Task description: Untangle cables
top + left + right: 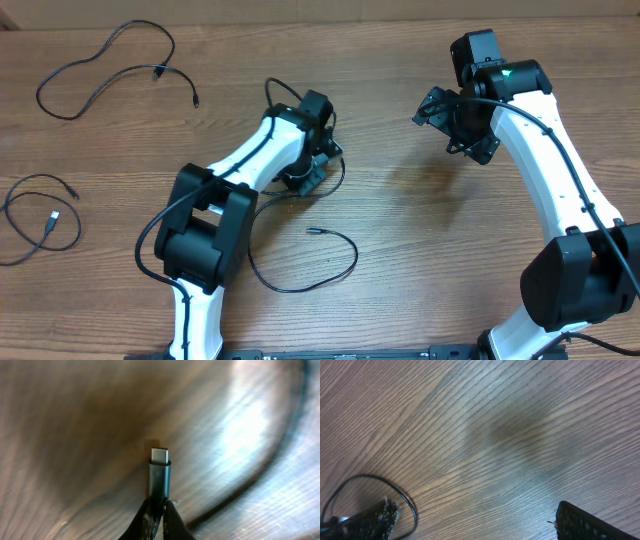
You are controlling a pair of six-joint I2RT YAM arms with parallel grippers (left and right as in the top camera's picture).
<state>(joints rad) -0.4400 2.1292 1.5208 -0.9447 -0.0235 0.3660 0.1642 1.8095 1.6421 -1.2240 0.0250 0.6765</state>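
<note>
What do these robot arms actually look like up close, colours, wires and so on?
Both the left arm and right arm have smooth white shells between chunky black joints. A thin black wire runs outside each shell. A small green light glows near the right arm's wrist. The right gripper has dark, rough-textured fingers.

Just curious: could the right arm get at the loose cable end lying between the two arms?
Probably yes: only bare table lies between the open right gripper and that cable end.

Cable (318, 232) on tbl (420, 270), right of L arm (250, 155)
</note>
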